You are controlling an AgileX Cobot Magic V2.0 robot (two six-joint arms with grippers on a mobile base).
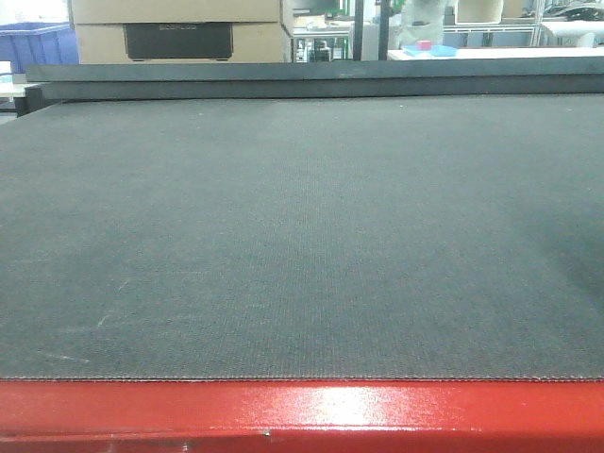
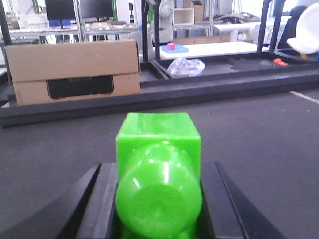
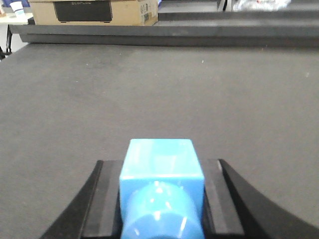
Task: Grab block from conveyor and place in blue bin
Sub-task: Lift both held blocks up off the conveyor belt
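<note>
Conveyor (image 1: 302, 236) fills all three views. Wide flat belt, dark grey woven texture, matte, a few pale scuffs toward the near-left corner. The near edge sits on a glossy red frame (image 1: 302, 411), painted metal with a strong glare spot. The far edge ends at a dark raised rail (image 1: 311, 80).

Behind that rail at far left: cardboard box (image 1: 179, 33), plain brown, dark rectangular panel on its face. Further left is a blue crate (image 1: 33, 42), ribbed-looking and only partly in frame. I wouldn't count it as the blue bin, and no blue bin is clearly in view.

Block: not in any view. The front camera shows nothing on the belt, so the step in hand reads as wait/locate, with the task at its start.

Left claw (image 2: 158, 199): low over the belt, facing the far rail. Black fingers (image 2: 99, 199) flank a glossy green piece (image 2: 158, 149), cube-shaped with a rounded dome in front, hard moulded plastic. It may be part of the claw itself, so I can't tell whether the claw is clenched or released.

Right claw (image 3: 160, 199): same layout with a glossy light-blue piece (image 3: 162, 164), over mid-belt. Same verdict, can't tell.

Doing it well, my take:
- Hold both arms until the block shows in the front camera, then use the arm on its side.
- The weave looks grippy, so a flat item shouldn't skate away from the fingers.
- Come straight down with fingertips nearly on the belt and close across the narrow side.
- Find the bin before lifting, since no drop point is visible.
</note>
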